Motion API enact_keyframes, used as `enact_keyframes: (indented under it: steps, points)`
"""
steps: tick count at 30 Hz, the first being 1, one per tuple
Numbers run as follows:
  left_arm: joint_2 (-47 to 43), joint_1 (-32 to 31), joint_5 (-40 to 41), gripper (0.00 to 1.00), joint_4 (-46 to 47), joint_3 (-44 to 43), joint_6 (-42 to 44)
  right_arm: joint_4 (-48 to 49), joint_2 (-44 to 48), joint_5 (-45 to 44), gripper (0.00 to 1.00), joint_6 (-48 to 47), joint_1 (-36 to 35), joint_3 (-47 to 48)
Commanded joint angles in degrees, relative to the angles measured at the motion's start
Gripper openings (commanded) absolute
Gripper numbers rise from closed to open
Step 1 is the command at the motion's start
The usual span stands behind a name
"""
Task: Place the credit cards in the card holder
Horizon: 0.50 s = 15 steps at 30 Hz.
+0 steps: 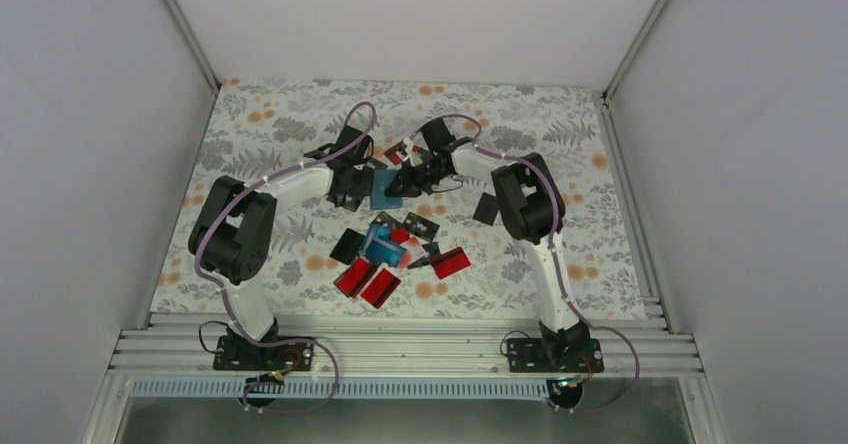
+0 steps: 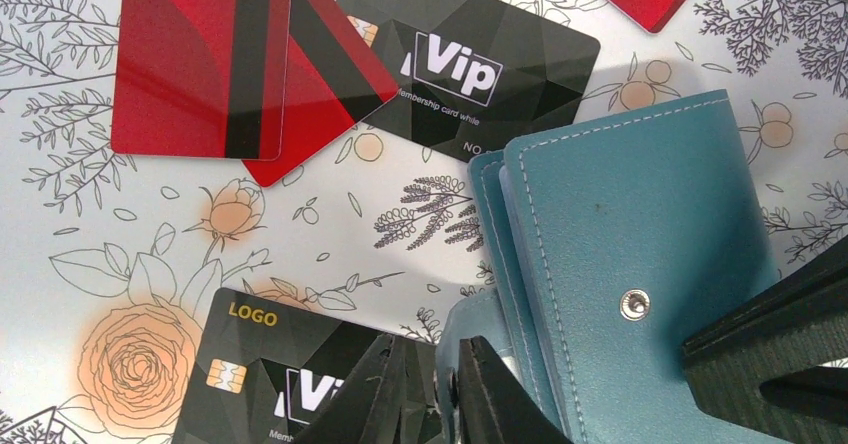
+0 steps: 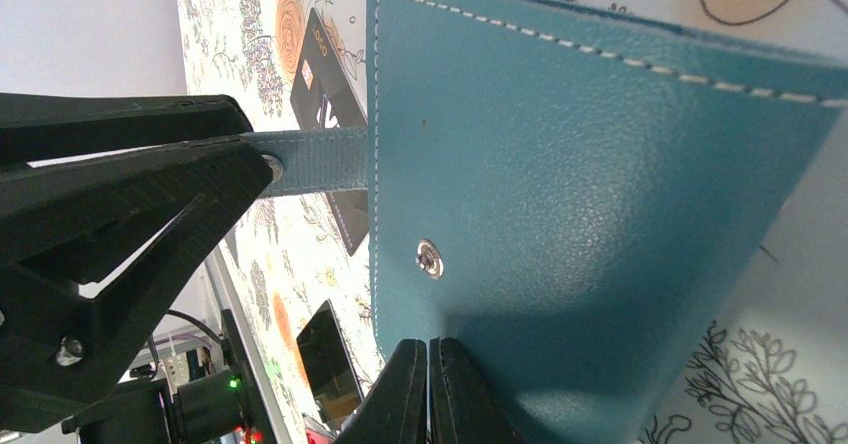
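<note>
HOLDER FIRST, CARDS AFTER: My L pincer point(image 2: 438, 364) is clamped on the loose strap point(image 3: 315, 159) of the teal card holder point(image 3: 600, 184). The holder sits mid-surface btwn both arms, just beyond the scatter of credit cards point(image 1: 385, 254). My R pincer point(image 3: 430, 364) is closed tight at the cover's edge. I can't tell from these views whether it nips the cover or only butts against it. Neither pincer has a card. The snap stud point(image 3: 430, 258) on the cover is bare, so the clasp looks undone. At one side the holder's layers point(image 2: 490, 194) fan slightly apart.

The step in hand, as I judge it, is opening the holder so a slot shows. To do it well:

- Hold the strap firm w/ the L pincer as the anchor, and pull along its length, not sideways, so the soft case doesn't twist.
- Make sure the R pincer has the top cover only, not several layers at once, then peel it up and back slowly.
- Keep the case low over the flowered surface point(image 2: 120, 224).

A black Vip card point(image 2: 470, 64) and red cards point(image 2: 200, 54) lie near the holder, and a dragged case could shove them around. A glossy card flat on the surface will be hard to pick, so leave an edge free for the next grab.
</note>
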State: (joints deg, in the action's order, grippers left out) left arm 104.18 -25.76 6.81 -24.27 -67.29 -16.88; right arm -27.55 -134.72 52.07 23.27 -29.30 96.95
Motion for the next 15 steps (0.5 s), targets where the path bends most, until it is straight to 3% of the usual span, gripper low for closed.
enact_keyframes:
  steps: [1,5,15]
  points:
    - [-0.51,0.31,-0.43,0.13,-0.10,-0.96,0.63,-1.75,-2.28,-0.04,0.04,-0.83,-0.59,0.96]
    - [-0.68,0.27,-0.95,0.03,0.27,-0.96,0.64,-1.87,-2.36,0.13,0.04,-0.85,-0.63,1.13]
    - [-1.00,0.29,-5.27,0.02,-0.53,-2.87,-0.24,-1.97,-2.93,0.26,0.04,-0.72,-0.61,1.67]
